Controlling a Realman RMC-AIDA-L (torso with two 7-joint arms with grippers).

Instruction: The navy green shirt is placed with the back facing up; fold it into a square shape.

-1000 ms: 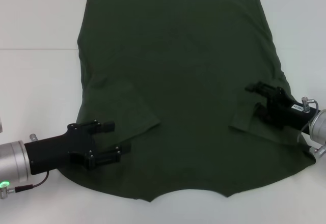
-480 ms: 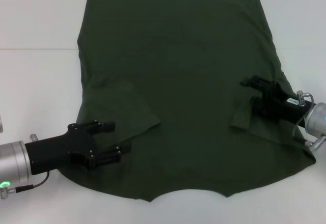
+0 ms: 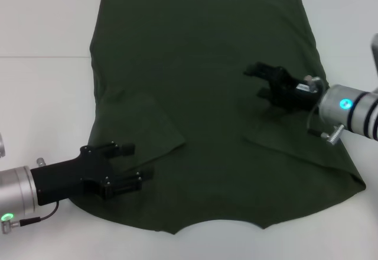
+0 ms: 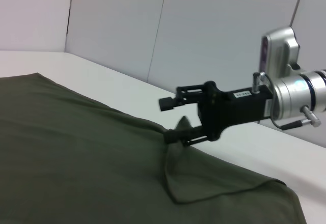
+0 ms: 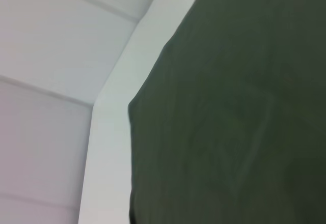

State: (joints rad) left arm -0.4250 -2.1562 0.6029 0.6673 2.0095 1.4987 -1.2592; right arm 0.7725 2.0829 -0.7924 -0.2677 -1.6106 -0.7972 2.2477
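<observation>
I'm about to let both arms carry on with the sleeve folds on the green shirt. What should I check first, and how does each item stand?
1. Shirt lies flat, plain side up: ok.
2. Left sleeve folded inward onto the body: ok.
3. Right claw has cloth pinched in its lower finger and lifted: ok.
4. Right sleeve fold laid flat: not ok, partly raised.
5. Left claw open, low over the shirt's near left corner: ok.
6. Left claw free of cloth: ok.
</observation>
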